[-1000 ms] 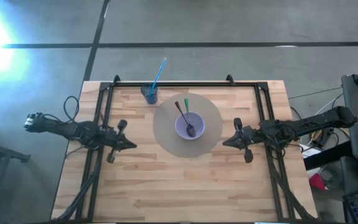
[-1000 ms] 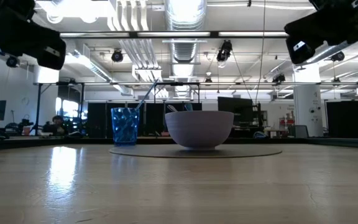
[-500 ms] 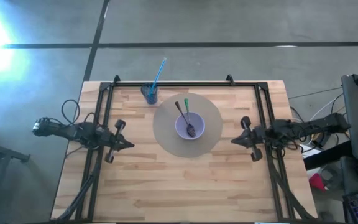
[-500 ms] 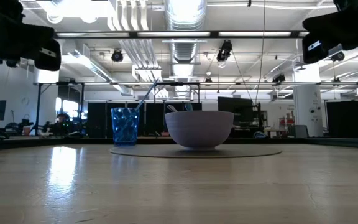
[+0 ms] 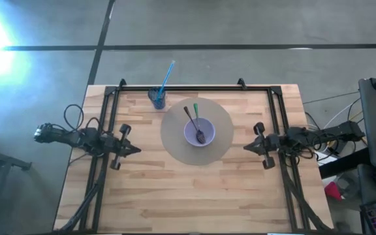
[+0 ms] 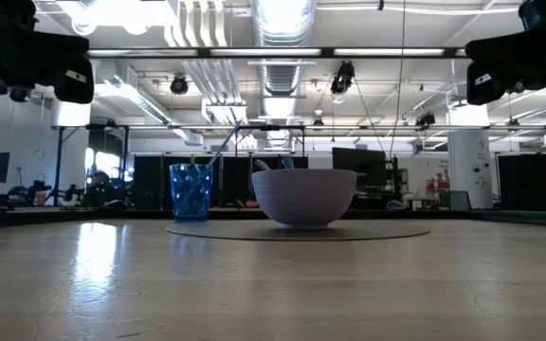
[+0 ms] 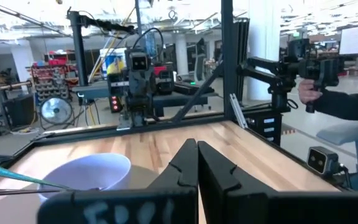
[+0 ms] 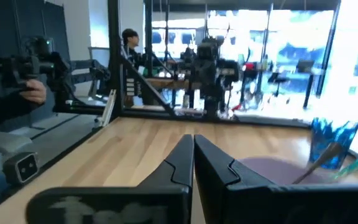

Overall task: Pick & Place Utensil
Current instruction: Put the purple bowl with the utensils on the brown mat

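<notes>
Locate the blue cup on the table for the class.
In the high view the blue cup stands near the table's far edge, left of centre, just off the round mat holding the bowl.

My left arm is held up at the left side of the bench, reaching inward; my left end effector (image 5: 134,150) points toward the centre with its fingers (image 7: 185,163) pressed together, holding nothing. My right arm mirrors it on the right side; my right end effector (image 5: 247,147) also points inward, fingers (image 8: 183,158) closed and empty. Both are well apart.
</notes>
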